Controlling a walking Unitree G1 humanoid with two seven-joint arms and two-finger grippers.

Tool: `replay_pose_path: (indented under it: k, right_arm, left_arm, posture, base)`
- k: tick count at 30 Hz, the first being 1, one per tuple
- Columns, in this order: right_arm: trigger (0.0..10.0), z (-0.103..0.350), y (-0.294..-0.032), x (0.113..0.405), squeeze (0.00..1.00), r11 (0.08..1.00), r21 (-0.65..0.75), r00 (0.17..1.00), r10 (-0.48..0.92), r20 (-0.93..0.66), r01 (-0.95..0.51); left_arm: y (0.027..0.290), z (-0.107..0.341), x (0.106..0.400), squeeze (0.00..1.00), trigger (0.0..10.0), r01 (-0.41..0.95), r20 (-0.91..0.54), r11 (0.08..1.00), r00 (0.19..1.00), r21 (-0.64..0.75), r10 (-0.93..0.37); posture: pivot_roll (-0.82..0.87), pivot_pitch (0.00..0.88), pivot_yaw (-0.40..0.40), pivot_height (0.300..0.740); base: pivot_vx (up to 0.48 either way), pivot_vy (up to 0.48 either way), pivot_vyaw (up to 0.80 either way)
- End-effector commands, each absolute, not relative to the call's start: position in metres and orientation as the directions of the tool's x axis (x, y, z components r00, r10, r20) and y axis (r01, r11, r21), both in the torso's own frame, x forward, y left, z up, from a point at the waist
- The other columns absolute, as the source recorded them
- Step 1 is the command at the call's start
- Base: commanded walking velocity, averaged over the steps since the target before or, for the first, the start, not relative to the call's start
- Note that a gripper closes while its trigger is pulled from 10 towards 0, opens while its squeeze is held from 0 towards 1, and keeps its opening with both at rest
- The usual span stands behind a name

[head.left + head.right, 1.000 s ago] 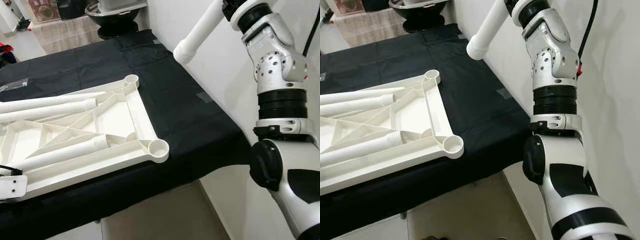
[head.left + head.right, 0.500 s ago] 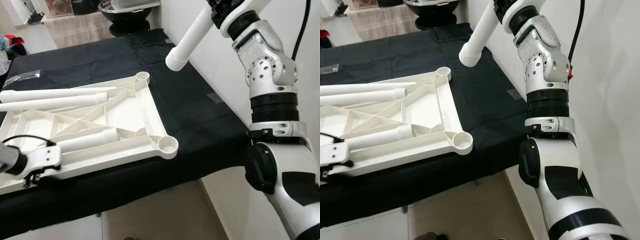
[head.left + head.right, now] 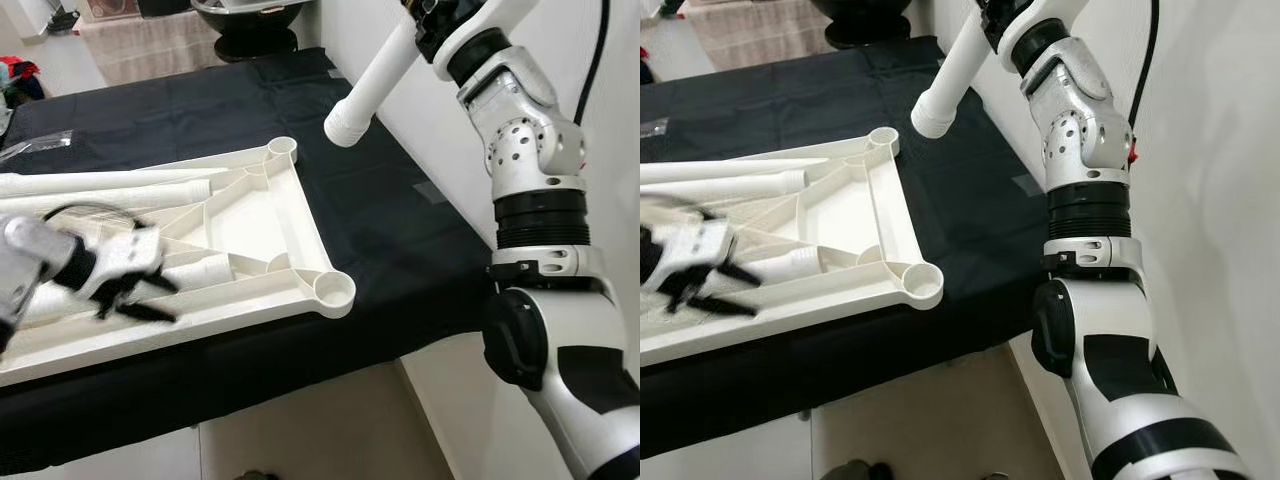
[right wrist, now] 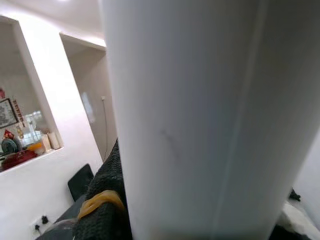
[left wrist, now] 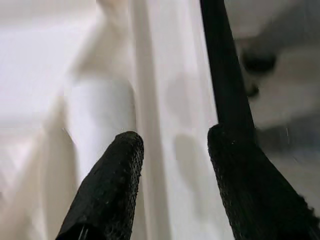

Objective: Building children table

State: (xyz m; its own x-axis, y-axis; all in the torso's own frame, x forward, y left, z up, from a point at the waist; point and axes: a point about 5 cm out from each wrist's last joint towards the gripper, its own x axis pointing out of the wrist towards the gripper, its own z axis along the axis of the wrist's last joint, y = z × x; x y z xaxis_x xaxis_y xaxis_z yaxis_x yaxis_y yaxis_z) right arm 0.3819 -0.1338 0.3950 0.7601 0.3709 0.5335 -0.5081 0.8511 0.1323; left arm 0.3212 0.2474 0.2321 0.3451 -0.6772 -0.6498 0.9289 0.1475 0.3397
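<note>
White ribbed plastic tabletop lies upside-down on black cloth, corner sockets empty: you have no leg mounted. Right gripper clamps white tube leg above far corner. Left gripper, fingers apart, hovers over loose legs.

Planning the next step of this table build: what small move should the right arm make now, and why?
Probably lower the leg toward the far corner socket. The right gripper holds the leg in the air, its threaded end pointing down near that open socket of the tabletop.
</note>
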Motion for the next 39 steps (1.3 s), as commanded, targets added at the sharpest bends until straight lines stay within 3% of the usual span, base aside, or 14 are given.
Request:
replay_pose_path:
  k: [1, 3, 5, 6, 12, 13, 15, 16, 18, 19, 22, 26, 31, 39]
  right_arm:
    - [0.0, 0.393, -0.129, 0.381, 0.0, 0.841, 0.126, 0.753, 0.393, 0.528, -0.527]
    - [0.0, 0.392, -0.128, 0.381, 0.0, 0.839, 0.124, 0.751, 0.397, 0.527, -0.53]
    - [0.0, 0.387, -0.125, 0.379, 0.0, 0.84, 0.095, 0.744, 0.412, 0.527, -0.533]
    - [0.0, 0.387, -0.125, 0.379, 0.0, 0.84, 0.095, 0.744, 0.412, 0.527, -0.533]
    - [0.0, 0.373, -0.124, 0.377, 0.0, 0.875, 0.005, 0.757, 0.415, 0.504, -0.484]
    - [2.3, 0.37, -0.126, 0.376, 0.0, 0.89, -0.025, 0.767, 0.406, 0.497, -0.455]
    - [2.3, 0.367, -0.128, 0.376, 0.0, 0.899, -0.045, 0.773, 0.399, 0.493, -0.436]
    - [10.0, 0.363, -0.131, 0.375, 0.0, 0.905, -0.051, 0.782, 0.393, 0.484, -0.423]
    - [10.0, 0.363, -0.131, 0.375, 0.0, 0.905, -0.051, 0.782, 0.393, 0.484, -0.423]
    - [10.0, 0.353, -0.135, 0.371, 0.0, 0.906, -0.049, 0.787, 0.392, 0.476, -0.421]
    - [10.0, 0.345, -0.137, 0.366, 0.0, 0.899, -0.053, 0.784, 0.406, 0.47, -0.434]
    - [10.0, 0.342, -0.137, 0.364, 0.0, 0.896, -0.059, 0.782, 0.414, 0.466, -0.439]
    - [10.0, 0.33, -0.141, 0.344, 0.0, 0.822, -0.077, 0.715, 0.533, 0.452, -0.564]
    - [10.0, 0.314, -0.151, 0.338, 0.0, 0.824, -0.105, 0.742, 0.55, 0.383, -0.556]
  left_arm:
    - [0.235, 0.248, 0.329, 0.0, 10.0, 0.899, -0.522, 0.237, 0.41, 0.367, -0.748]
    - [0.228, 0.255, 0.332, 0.0, 10.0, 0.886, -0.46, 0.278, 0.436, 0.371, -0.774]
    - [0.21, 0.272, 0.347, 0.0, 10.0, 0.789, -0.184, 0.483, 0.576, 0.38, -0.796]
    - [0.21, 0.272, 0.347, 0.0, 10.0, 0.789, -0.184, 0.483, 0.576, 0.38, -0.796]
    - [0.185, 0.262, 0.347, 0.0, 10.0, 0.611, 0.112, 0.725, 0.735, 0.319, -0.669]
    - [0.177, 0.257, 0.342, 0.0, 10.0, 0.577, 0.162, 0.764, 0.757, 0.288, -0.633]
    - [0.172, 0.255, 0.338, 0.0, 10.0, 0.559, 0.189, 0.785, 0.768, 0.267, -0.612]
    - [0.165, 0.251, 0.332, 0.0, 10.0, 0.511, 0.222, 0.827, 0.8, 0.234, -0.557]
    - [0.165, 0.251, 0.332, 0.0, 10.0, 0.511, 0.222, 0.827, 0.8, 0.234, -0.557]
    - [0.158, 0.246, 0.32, 0.0, 10.0, 0.402, 0.275, 0.901, 0.858, 0.166, -0.434]
    - [0.155, 0.243, 0.312, 0.0, 10.0, 0.326, 0.296, 0.938, 0.89, 0.117, -0.346]
    - [0.152, 0.243, 0.307, 0.0, 10.0, 0.314, 0.3, 0.944, 0.895, 0.1, -0.33]
    - [0.133, 0.24, 0.281, 0.0, 10.0, 0.289, 0.302, 0.947, 0.898, 0.142, -0.32]
    - [0.127, 0.229, 0.269, 0.0, 10.0, 0.25, 0.255, 0.965, 0.931, 0.079, -0.262]
  posture:
    - [0.1, 0.125, 0.002, 0.74]
    - [0.11, 0.119, 0.003, 0.74]
    - [0.11, 0.113, 0.003, 0.74]
    - [0.11, 0.113, 0.003, 0.74]
    - [0.09, 0.105, 0.007, 0.74]
    - [0.09, 0.105, 0.007, 0.74]
    - [0.09, 0.105, 0.007, 0.74]
    - [0.08, 0.1, 0.001, 0.74]
    - [0.08, 0.1, 0.001, 0.74]
    - [0.08, 0.093, -0.001, 0.74]
    - [0.08, 0.091, -0.002, 0.74]
    - [0.08, 0.09, -0.002, 0.74]
    - [0.08, 0.094, -0.017, 0.74]
    - [0.07, 0.1, -0.019, 0.74]
  base:
    - [0.0, 0.0, 0.0]
    - [0.0, 0.0, 0.0]
    - [0.0, 0.0, 0.0]
    - [0.0, 0.0, 0.0]
    - [0.0, 0.0, 0.0]
    - [0.0, 0.0, 0.0]
    - [0.0, 0.0, 0.0]
    - [0.0, 0.0, 0.0]
    - [0.0, 0.0, 0.0]
    - [0.0, 0.0, 0.0]
    - [0.0, 0.0, 0.0]
    - [0.0, 0.0, 0.0]
    - [0.0, 0.0, 0.0]
    - [0.0, 0.0, 0.0]
